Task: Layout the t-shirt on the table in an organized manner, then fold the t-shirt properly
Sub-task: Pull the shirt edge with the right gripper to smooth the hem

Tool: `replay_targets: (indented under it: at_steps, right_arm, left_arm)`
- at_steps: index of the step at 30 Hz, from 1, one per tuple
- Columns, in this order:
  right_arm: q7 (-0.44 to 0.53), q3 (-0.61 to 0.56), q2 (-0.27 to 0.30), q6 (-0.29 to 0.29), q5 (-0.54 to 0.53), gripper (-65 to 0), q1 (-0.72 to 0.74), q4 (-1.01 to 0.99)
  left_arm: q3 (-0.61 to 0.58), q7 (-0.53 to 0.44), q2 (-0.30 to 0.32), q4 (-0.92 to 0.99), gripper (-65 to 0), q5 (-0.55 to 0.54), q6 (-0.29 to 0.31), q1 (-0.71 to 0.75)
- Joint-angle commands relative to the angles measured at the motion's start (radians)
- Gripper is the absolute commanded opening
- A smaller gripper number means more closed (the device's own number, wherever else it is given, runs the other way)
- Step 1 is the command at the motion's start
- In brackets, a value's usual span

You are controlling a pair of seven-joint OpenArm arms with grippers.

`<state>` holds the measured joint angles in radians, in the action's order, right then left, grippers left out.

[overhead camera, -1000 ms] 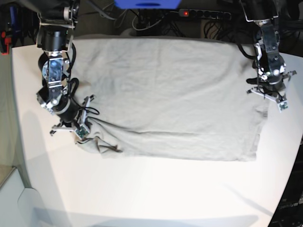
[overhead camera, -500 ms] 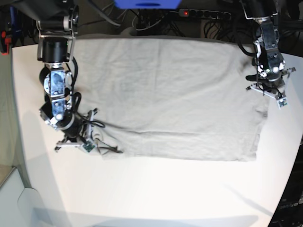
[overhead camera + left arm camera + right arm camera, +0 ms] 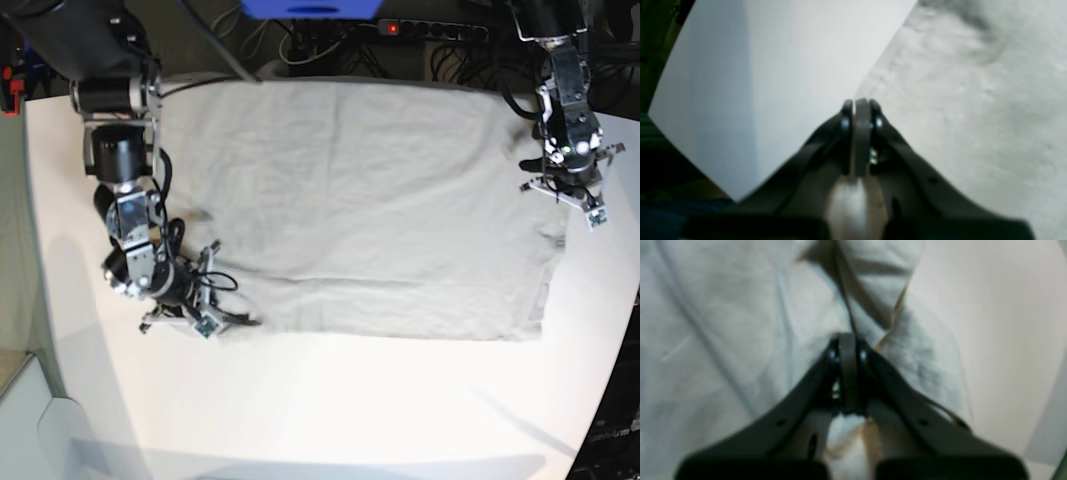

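White table (image 3: 330,410) is carrying the t-shirt (image 3: 370,200), which is lying spread across its far half, so the laying-out step is seemingly nearing its end. Right gripper (image 3: 195,322) is pinching the bunched near corner with jaws closed, while the left gripper (image 3: 573,195), also closed, is sitting at the opposite edge, whether gripping cloth I cannot tell; next they are probably needing to pull that crumpled corner flat.

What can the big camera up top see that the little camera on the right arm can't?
Only the base view shows the whole t-shirt spread flat, the left gripper at its far side, the full white table, and a power strip behind it. Only the right wrist view shows, close up, the right gripper pinched shut on a bunched fold of the cloth, with creases running up from it. Both show the shirt, the table and the right gripper at the shirt's corner.
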<state>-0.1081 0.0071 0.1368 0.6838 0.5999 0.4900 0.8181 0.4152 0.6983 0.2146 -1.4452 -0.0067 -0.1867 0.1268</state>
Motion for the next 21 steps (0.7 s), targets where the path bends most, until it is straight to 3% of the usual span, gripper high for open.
replay_targets:
  at_steps: [1,4,9,15,17,21]
  right_arm:
    - [0.008,0.001,0.014,0.014,-0.004,-64.7,0.051,-0.026]
    - [0.035,0.0,0.019,0.014,-0.004,-64.7,0.115,-0.142]
    - [0.215,-0.003,0.028,0.009,-0.004,-64.4,0.18,-0.283]
    - [0.439,-0.066,0.034,-0.413,-0.004,-64.3,0.203,-0.357]
    - [0.479,-0.066,0.033,-0.499,-0.004,-64.3,0.207,-0.357]
    - [0.491,-0.065,0.03,-0.616,-0.004,-64.5,0.238,-0.357]
  left_arm:
    - [0.003,-0.021,0.012,-0.016,-63.7,0.007,-0.007,-0.009]
    - [0.003,-0.021,0.01,-0.016,-63.7,0.007,-0.007,-0.009]
    - [0.003,-0.021,0.01,-0.016,-63.7,0.007,-0.007,-0.009]
    - [0.003,-0.021,0.012,-0.016,-63.7,0.007,-0.007,-0.009]
    - [0.003,-0.021,0.012,-0.016,-63.7,0.007,-0.007,-0.009]
    - [0.003,-0.021,0.009,-0.016,-63.7,0.007,-0.007,-0.009]
